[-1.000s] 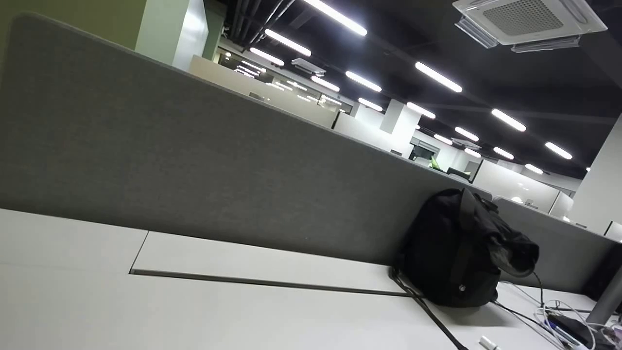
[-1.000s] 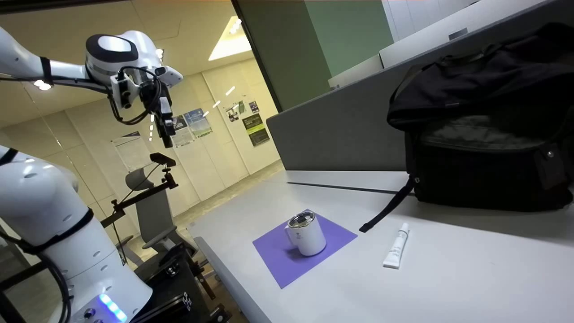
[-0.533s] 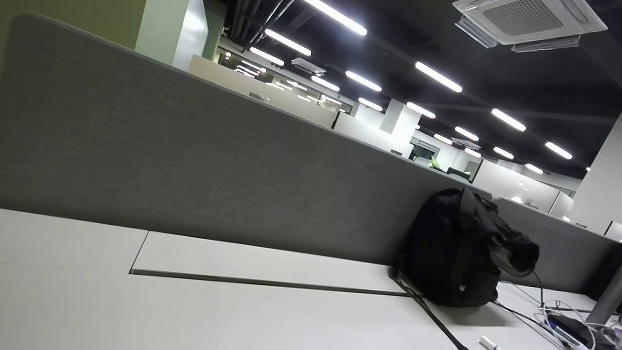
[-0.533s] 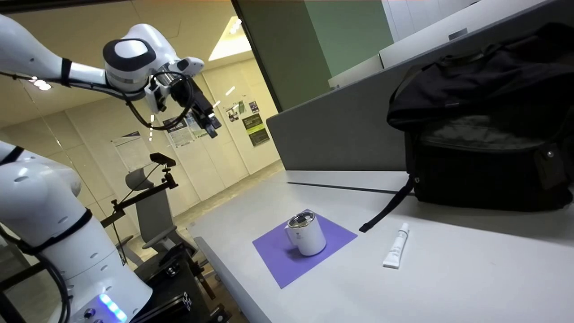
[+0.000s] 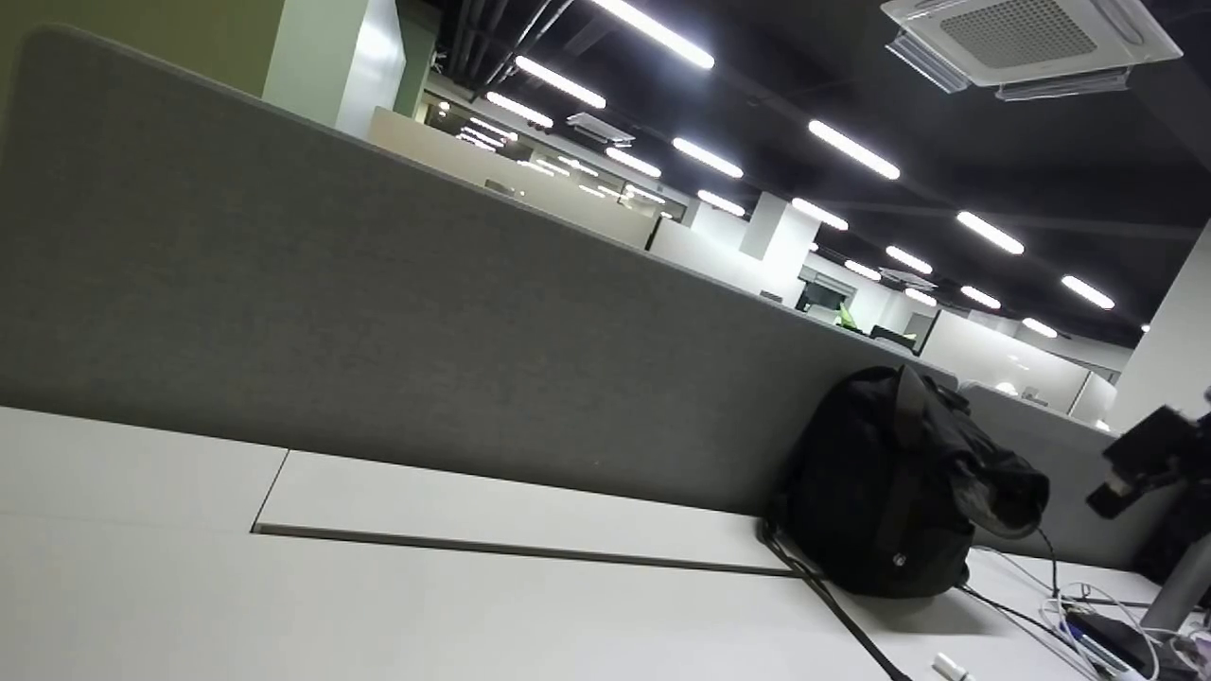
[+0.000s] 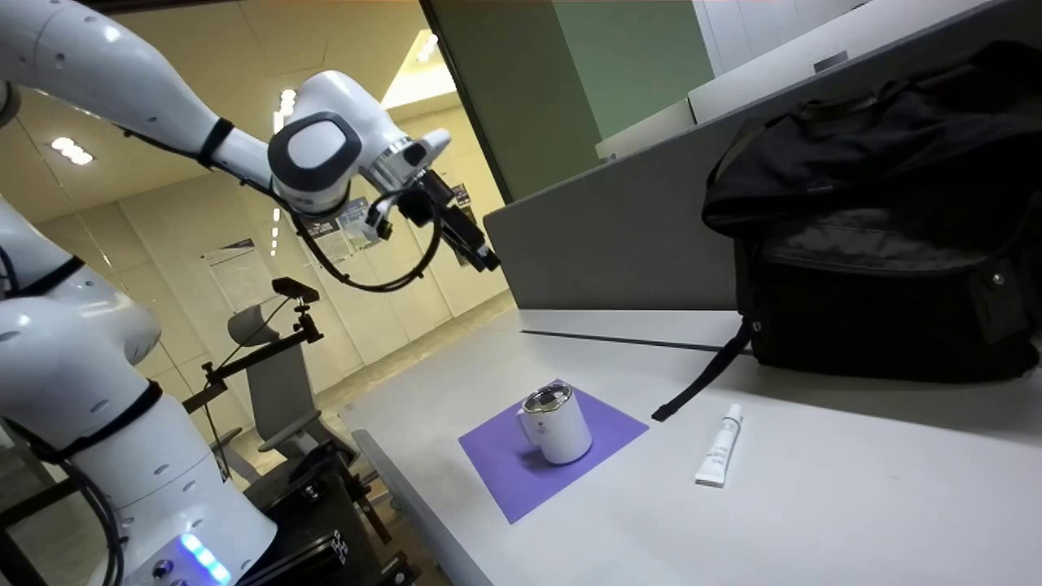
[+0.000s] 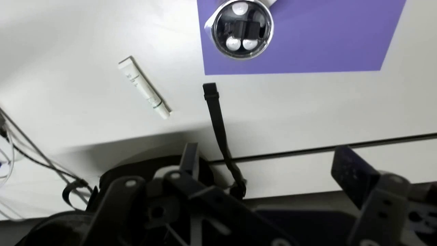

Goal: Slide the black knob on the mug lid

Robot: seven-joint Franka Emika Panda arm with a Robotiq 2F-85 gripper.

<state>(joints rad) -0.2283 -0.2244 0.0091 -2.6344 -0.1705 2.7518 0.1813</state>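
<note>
A white mug (image 6: pixel 563 438) with a handle stands upright on a purple sheet (image 6: pixel 498 460) on the table. Its clear, shiny-rimmed lid (image 6: pixel 537 404) faces up. In the wrist view the black knob (image 7: pixel 246 30) sits near the middle of the round lid (image 7: pixel 223 46), at the top of the picture; the mug's body is mostly hidden below the lid. My gripper (image 7: pixel 268 165) is open, with nothing between its fingers. In an exterior view the gripper (image 6: pixel 486 259) is high above the table, tilted, up and left of the mug. It also shows at the edge of an exterior view (image 5: pixel 1116 478).
A white tube (image 6: pixel 720 448) lies beside the sheet. A black backpack (image 6: pixel 879 293) stands against the grey partition (image 6: pixel 619 244), and its strap (image 6: pixel 704 378) reaches towards the mug. Cables (image 5: pixel 1060 615) lie beyond the backpack. The table's edge (image 6: pixel 415 505) is on the robot's side.
My arm has swung out over the table, the gripper moving right in an exterior view and tilting outward. The gripper has come into an exterior view's right edge. The mug has not moved.
</note>
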